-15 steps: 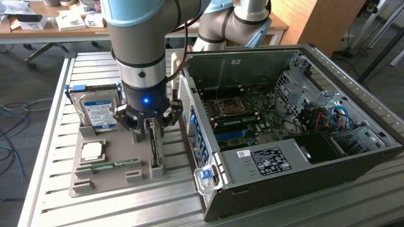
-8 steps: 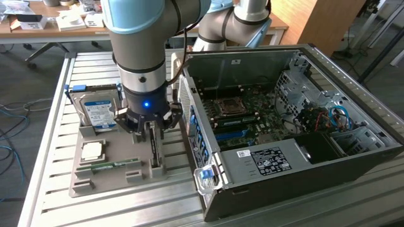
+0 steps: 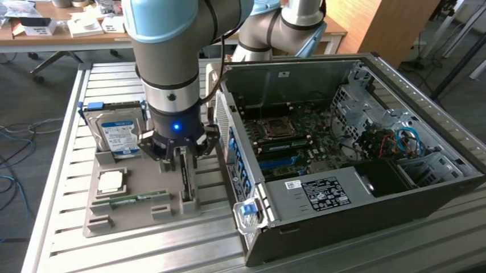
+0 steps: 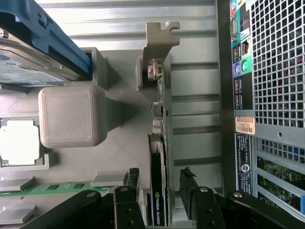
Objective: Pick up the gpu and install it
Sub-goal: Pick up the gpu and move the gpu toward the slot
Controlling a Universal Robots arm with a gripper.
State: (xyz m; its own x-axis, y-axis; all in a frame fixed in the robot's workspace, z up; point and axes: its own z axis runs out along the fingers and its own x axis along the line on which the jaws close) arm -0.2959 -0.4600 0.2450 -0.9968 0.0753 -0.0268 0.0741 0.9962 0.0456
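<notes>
The gpu [image 3: 186, 183] is a thin dark card standing on edge in a slot of the grey holder tray [image 3: 125, 222], close to the open computer case [image 3: 342, 142]. My gripper [image 3: 181, 162] has come straight down over it. In the wrist view the gpu [image 4: 158, 143] runs edge-on between the two black fingers [image 4: 133, 177], and its metal bracket [image 4: 159, 36] sticks out at the far end. The gripper [image 4: 160, 179] is open, with a small gap between the card and each finger.
On the same tray are a silver hard drive with a blue label [image 3: 118, 135], a square processor [image 3: 111, 181] and a green memory stick [image 3: 136, 198]. The case lies with its motherboard [image 3: 292, 139] exposed; its rear panel [image 4: 267, 95] is close beside the gripper. The table is slatted metal [image 3: 68, 170].
</notes>
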